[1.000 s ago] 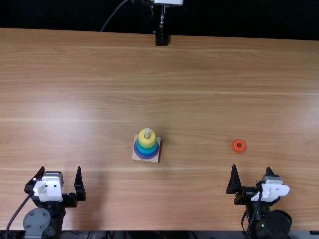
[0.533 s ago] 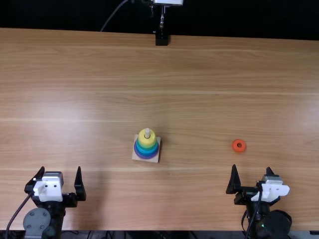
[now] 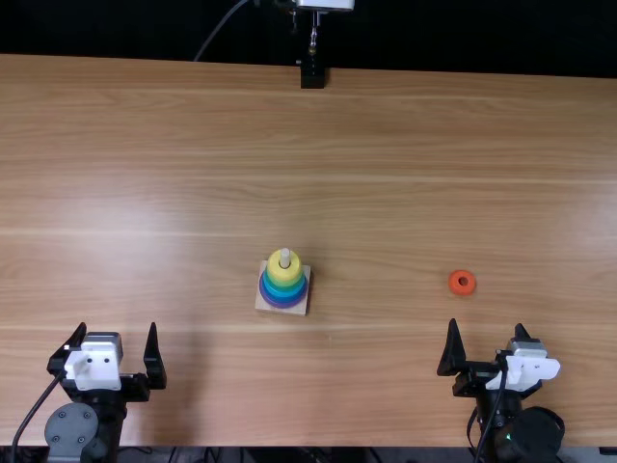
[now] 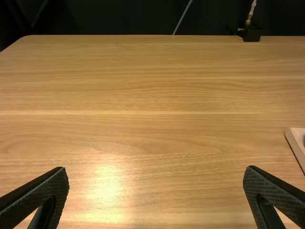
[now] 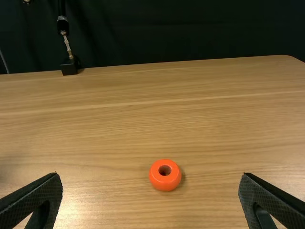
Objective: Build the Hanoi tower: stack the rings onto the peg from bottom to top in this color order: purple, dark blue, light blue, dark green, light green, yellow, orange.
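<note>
The right gripper (image 3: 487, 324) is released, its two flat black fingers spread wide with nothing between them; their inner faces have a fine, woven-looking grid, and they taper to blunt points. The left gripper (image 3: 118, 325) is likewise parted and empty, with the same gridded faces. Beyond the right gripper's tips, well apart from them, the orange ring (image 3: 463, 290) lies flat on the smooth, light brown table (image 3: 386, 125), whose grain runs in long streaks. The ring is thick, rounded and glossy, with a small round hole. Between the two grippers from side to side, and farther from the near edge than either, stands a pale, square wooden base (image 3: 299, 308). Its rings narrow upward from purple (image 3: 281, 304) through blue and green shades to yellow (image 3: 276, 271), and the pale, round-topped peg (image 3: 284, 256) pokes out above.
</note>
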Motion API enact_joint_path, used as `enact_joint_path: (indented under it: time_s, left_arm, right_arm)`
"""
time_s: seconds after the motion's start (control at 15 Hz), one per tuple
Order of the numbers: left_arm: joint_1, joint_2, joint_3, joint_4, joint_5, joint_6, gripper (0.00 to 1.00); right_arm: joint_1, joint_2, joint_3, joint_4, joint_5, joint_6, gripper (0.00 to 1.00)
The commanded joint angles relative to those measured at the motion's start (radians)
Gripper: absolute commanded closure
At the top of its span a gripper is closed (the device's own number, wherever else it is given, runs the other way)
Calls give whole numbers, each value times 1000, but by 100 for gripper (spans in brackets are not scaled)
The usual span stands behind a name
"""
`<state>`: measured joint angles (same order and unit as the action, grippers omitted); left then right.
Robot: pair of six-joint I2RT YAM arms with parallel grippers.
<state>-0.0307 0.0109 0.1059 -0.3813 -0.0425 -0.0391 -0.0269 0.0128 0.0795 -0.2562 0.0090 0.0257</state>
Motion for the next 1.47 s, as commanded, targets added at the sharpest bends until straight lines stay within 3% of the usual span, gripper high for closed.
enact_joint_path:
  time_s: [0.0,0.2,0.47,0.87,1.2,1.27,1.4]
  left_arm:
    - [6,-11,-106,-84,-9,2,0]
    - [6,-11,-106,-83,-9,2,0]
    - [8,-11,-106,-83,-9,2,0]
    - [6,-11,-106,-83,-9,2,0]
    - [6,-11,-106,-83,-9,2,0]
    - [6,-11,-106,-83,-9,2,0]
    - [8,-11,-106,-83,-9,2,0]
  right_arm:
    - [-8,-13,-61,-63,15,4,0]
    - [-24,-1,29,-69,19,6,0]
    - [-28,170,263,-63,19,6,0]
    - [-25,681,638,-120,24,9,0]
    - [-11,1009,839,-365,22,20,0]
    - [-7,1069,878,-404,22,44,0]
    - [-5,1204,933,-424,26,136,0]
